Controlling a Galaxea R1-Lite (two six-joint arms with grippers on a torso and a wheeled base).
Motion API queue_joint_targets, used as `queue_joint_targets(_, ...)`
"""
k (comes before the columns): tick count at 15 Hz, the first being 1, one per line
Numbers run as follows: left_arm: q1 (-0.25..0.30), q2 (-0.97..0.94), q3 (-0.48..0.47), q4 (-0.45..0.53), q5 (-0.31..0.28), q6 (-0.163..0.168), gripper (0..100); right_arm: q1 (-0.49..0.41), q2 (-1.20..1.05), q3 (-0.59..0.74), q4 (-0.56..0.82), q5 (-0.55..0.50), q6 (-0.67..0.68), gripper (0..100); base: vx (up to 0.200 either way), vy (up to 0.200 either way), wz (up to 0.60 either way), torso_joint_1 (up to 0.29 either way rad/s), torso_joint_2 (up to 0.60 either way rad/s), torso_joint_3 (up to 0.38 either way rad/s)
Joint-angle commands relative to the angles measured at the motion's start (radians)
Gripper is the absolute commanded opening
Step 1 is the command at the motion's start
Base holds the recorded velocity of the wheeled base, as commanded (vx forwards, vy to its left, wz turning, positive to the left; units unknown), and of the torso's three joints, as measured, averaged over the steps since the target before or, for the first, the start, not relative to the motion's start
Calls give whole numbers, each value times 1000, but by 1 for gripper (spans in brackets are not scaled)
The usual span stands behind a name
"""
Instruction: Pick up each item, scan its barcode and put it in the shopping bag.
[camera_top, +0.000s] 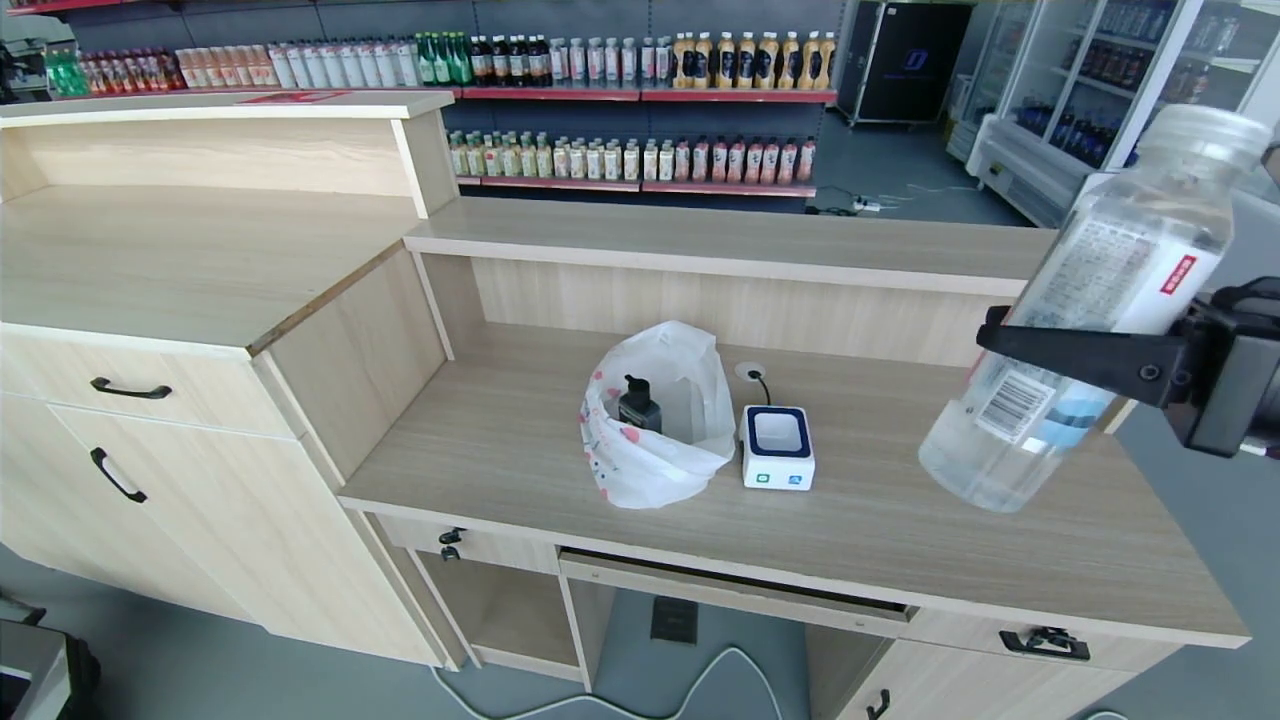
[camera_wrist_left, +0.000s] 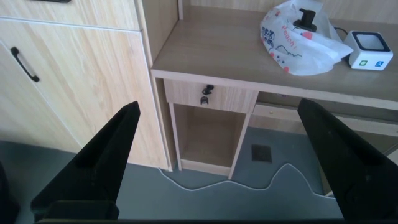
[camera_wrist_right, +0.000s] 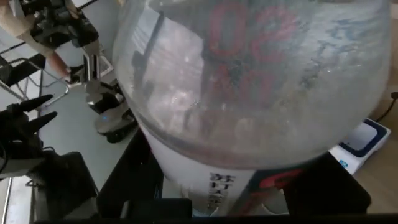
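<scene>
Clear plastic bottle sat clamped in the right gripper, apparently awaiting scanning; its barcode needed lowering toward the scanner. The left gripper gaped wide.

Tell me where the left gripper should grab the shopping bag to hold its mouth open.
Probably pinch the upper rim of the shopping bag on its left side, coming from above-left with the left gripper: the mouth gapes upward, and the scanner crowds its right.

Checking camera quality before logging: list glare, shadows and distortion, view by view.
Head view: counter edges splay, likely wide-angle distortion; light even, shadows faint. Left wrist view: open left hand dark against the lit floor. Right wrist view: reflections streak the bottle.
</scene>
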Motion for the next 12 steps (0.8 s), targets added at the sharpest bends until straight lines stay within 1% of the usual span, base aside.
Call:
queue_joint_targets(1,0,0,0,0,0,0,100,-241,55,72,-31,1,-155,0,0,0,0,0,0,0)
queue_joint_targets(2,0,0,0,0,0,0,100,-280,92,64,-54,-2,-219,0,0,0,0,0,0,0)
queue_joint_targets(3,0,0,0,0,0,0,100,-294,106,60,-56,-2,-258,0,0,0,0,0,0,0)
queue_joint_targets(4,0,0,0,0,0,0,100,-351,143,37,-42,-2,-434,0,0,0,0,0,0,0)
queue_joint_targets(5,0,0,0,0,0,0,100,-371,161,32,-31,0,-539,0,0,0,0,0,0,0)
queue_joint_targets(6,0,0,0,0,0,0,100,-386,176,35,-21,0,-611,0,0,0,0,0,0,0)
queue_joint_targets(8,0,0,0,0,0,0,100,-423,181,21,58,1,-695,0,0,0,0,0,0,0)
queue_joint_targets(9,0,0,0,0,0,0,100,-452,189,-14,102,1,-778,0,0,0,0,0,0,0)
queue_joint_targets(11,0,0,0,0,0,0,100,-509,193,-26,104,3,-910,0,0,0,0,0,0,0)
queue_joint_targets(12,0,0,0,0,0,0,100,-526,193,-29,102,4,-943,0,0,0,0,0,0,0)
